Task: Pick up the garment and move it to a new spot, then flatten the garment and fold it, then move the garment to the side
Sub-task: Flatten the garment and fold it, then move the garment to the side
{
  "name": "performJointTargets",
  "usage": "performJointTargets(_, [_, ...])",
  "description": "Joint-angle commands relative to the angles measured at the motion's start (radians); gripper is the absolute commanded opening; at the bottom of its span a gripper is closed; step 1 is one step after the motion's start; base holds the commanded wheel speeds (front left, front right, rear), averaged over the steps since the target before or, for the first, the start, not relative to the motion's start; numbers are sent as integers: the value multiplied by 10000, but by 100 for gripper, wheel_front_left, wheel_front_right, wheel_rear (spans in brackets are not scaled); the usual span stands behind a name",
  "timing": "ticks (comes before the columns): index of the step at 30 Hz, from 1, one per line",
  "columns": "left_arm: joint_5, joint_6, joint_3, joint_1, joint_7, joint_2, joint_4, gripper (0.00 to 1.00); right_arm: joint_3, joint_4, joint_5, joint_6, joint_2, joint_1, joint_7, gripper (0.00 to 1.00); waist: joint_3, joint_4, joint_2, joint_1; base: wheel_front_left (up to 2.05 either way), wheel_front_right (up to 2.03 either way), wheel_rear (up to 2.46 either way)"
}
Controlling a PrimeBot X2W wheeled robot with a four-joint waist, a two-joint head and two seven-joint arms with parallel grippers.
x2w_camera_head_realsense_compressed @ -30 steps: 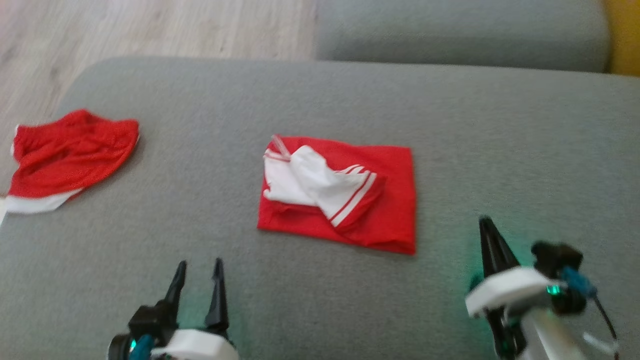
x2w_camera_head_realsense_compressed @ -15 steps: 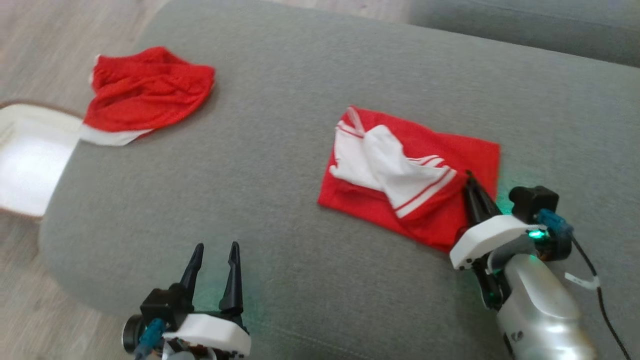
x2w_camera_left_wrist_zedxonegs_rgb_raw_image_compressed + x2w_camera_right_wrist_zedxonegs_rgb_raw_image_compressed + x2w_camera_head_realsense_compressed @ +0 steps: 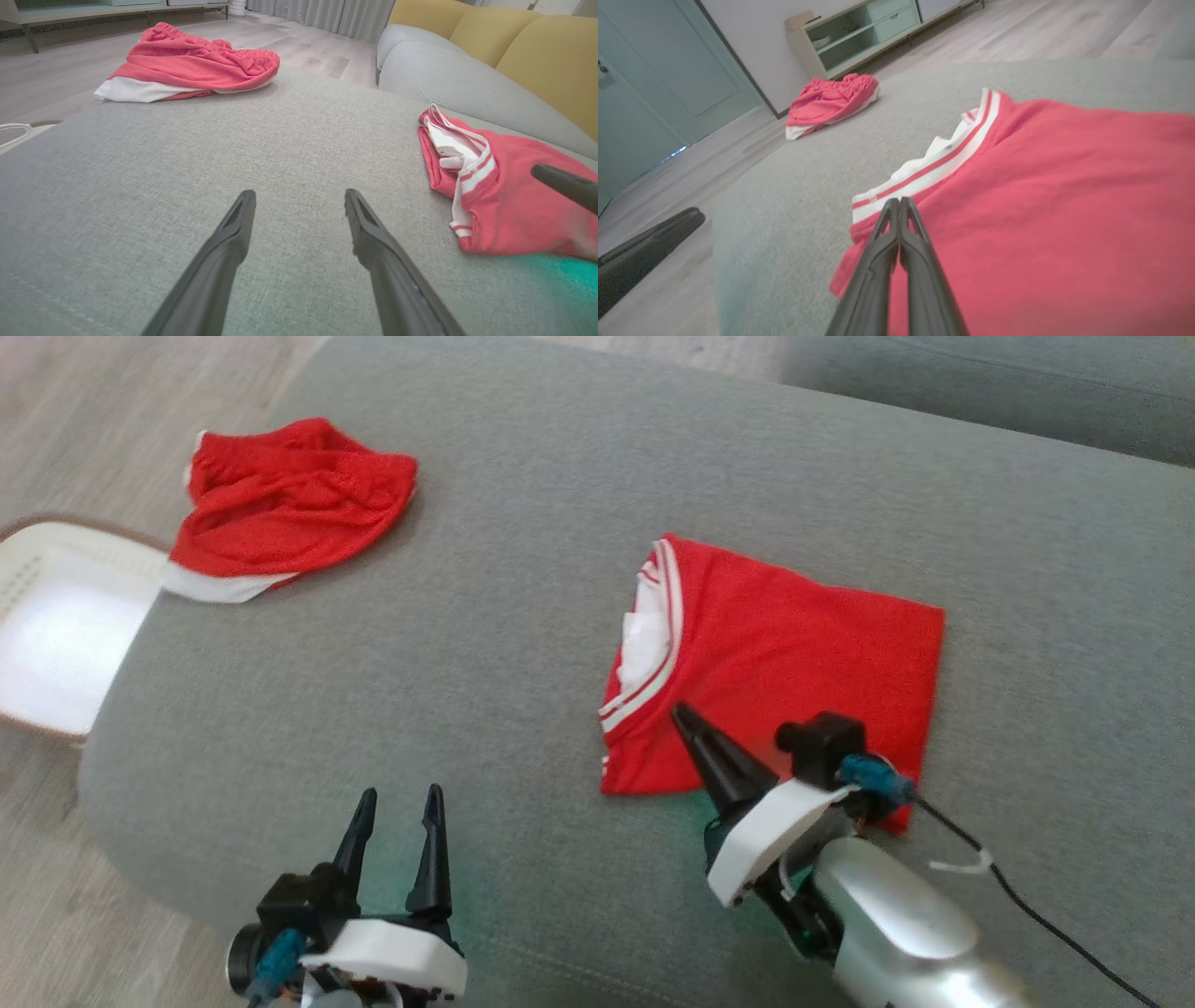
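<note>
The garment [image 3: 794,653] is a red top with white striped trim, lying folded in a rough rectangle on the grey sofa cushion [image 3: 523,616]. Its trim runs along the left edge [image 3: 934,168]. My right gripper [image 3: 679,712] is shut, tips over the garment's near left part just behind the trim [image 3: 899,201], and I see no cloth between the fingers. From the left wrist view the garment [image 3: 514,205] lies at the right. My left gripper [image 3: 400,796] stands open above bare cushion to the garment's left, nothing between its fingers [image 3: 299,198].
A second red garment with a white band [image 3: 289,504] lies bunched at the cushion's far left corner. A white basket [image 3: 56,625] sits on the wooden floor past the left edge. Another grey cushion [image 3: 980,392] and yellow backrests [image 3: 537,46] lie beyond.
The head camera shifted early on. Since half a second ago my right gripper swept left across the garment; red cloth now covers the white flap, leaving only trim and a bit of white cloth showing. The left gripper stayed put.
</note>
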Motion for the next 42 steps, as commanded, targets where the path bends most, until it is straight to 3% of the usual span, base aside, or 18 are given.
performJointTargets(1, [24, 17, 328, -383, -82, 31, -327, 100, -9, -384, 85, 67, 106, -348, -137, 0, -114, -301, 0, 0, 0, 0, 0])
performJointTargets(5, [133, 1, 458, -430, -82, 31, -348, 100, -1046, -496, -265, 67, 93, -248, -137, 0, -311, -805, 0, 0, 0, 0, 0])
performJointTargets(12, [506, -172, 670, -542, -82, 31, -185, 100, -4155, -952, -1745, 67, 61, 781, -137, 0, -727, -1651, 0, 0, 0, 0, 0])
performJointTargets(13, [667, -222, 787, -574, -82, 31, -78, 100, -4847, -1058, -2125, 67, 73, 1096, -137, 33, -857, -1879, 0, 0, 0, 0, 0])
performJointTargets(14, [744, -247, 849, -578, -82, 31, -22, 100, -5146, -1113, -2318, 67, 79, 1241, -137, 72, -917, -1983, 0, 0, 0, 0, 0])
performJointTargets(15, [784, -256, 929, -563, -82, 31, 27, 100, -5449, -1176, -2456, 67, 85, 1380, -137, 100, -976, -2086, 0, 0, 0, 0, 0])
performJointTargets(20, [934, -301, 1219, -335, -82, 31, 169, 100, -6336, -1508, -2735, 67, 101, 2020, -137, 100, -1312, -2515, 0, 0, 0, 0, 0])
performJointTargets(26, [881, -212, 1532, 62, -82, 31, 185, 100, -6518, -1596, -2584, 67, 104, 2655, -137, 100, -1668, -2831, 0, 0, 0, 0, 0])
performJointTargets(38, [964, -193, 1629, 448, -82, 31, 118, 100, -6204, -1518, -2320, 67, 105, 2913, -137, 100, -1776, -2832, 0, 0, 0, 0, 0])
performJointTargets(42, [797, -237, 1472, 323, -82, 31, 142, 100, -5528, -860, -1573, 67, 106, 2704, -137, 100, -1635, -2532, 0, 0, 0, 0, 0])
